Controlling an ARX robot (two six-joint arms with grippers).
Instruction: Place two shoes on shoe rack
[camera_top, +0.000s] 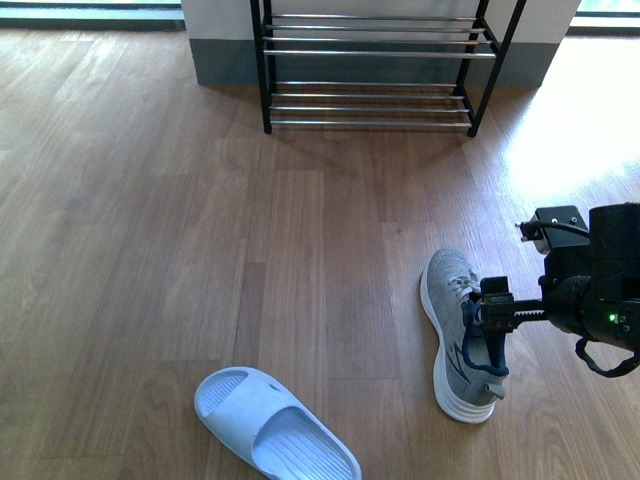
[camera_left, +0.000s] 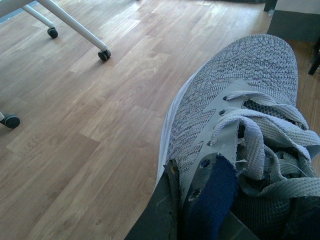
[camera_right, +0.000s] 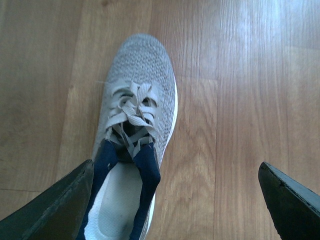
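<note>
A grey knit sneaker (camera_top: 452, 300) lies on the wooden floor at the right, toe towards the shoe rack (camera_top: 370, 52) at the back. My right gripper (camera_top: 488, 340) hangs open over its navy heel opening. In the right wrist view one finger sits beside the sneaker (camera_right: 137, 100) and the other over bare floor, with the right gripper (camera_right: 175, 170) spread wide. Another grey knit sneaker (camera_left: 240, 85) fills the left wrist view, and my left gripper (camera_left: 197, 212) is shut on its navy collar. The left arm is out of the front view. A pale blue slide (camera_top: 270, 425) lies at the near left.
White furniture legs on black casters (camera_left: 102, 54) stand on the floor in the left wrist view. A grey wall base (camera_top: 225, 60) runs behind the rack. Sunlight falls on the floor at the far right (camera_top: 570, 150).
</note>
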